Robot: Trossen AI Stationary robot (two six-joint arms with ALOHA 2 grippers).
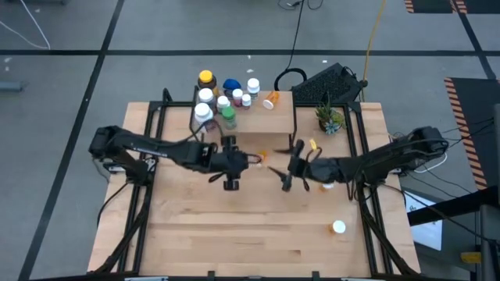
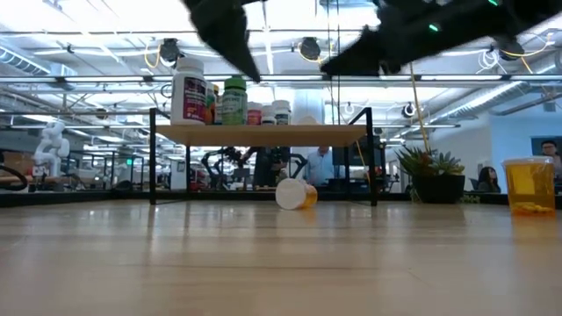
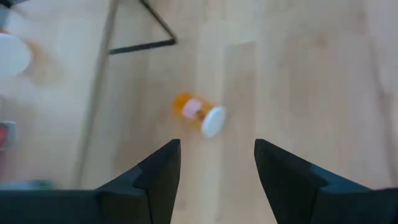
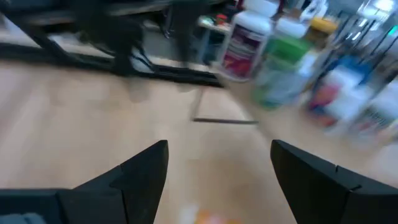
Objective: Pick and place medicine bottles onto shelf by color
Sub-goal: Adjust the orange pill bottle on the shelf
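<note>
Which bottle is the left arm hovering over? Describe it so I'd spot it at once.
Find the small raised wooden shelf at the table's far edge, crowded with mostly upright bottles. Just in front of it, on the bare tabletop by the left tool, lies a small orange pill bottle with a white cap. Unlike most of the shelf's bottles, it is tipped on its side.

You're running two matte black arms built of slim jointed segments, with dark cables trailing from each base. The left gripper (image 3: 216,171) and right gripper (image 4: 219,174) each carry two broad, angular black fingers. A green light glows on one arm in the low view.
</note>
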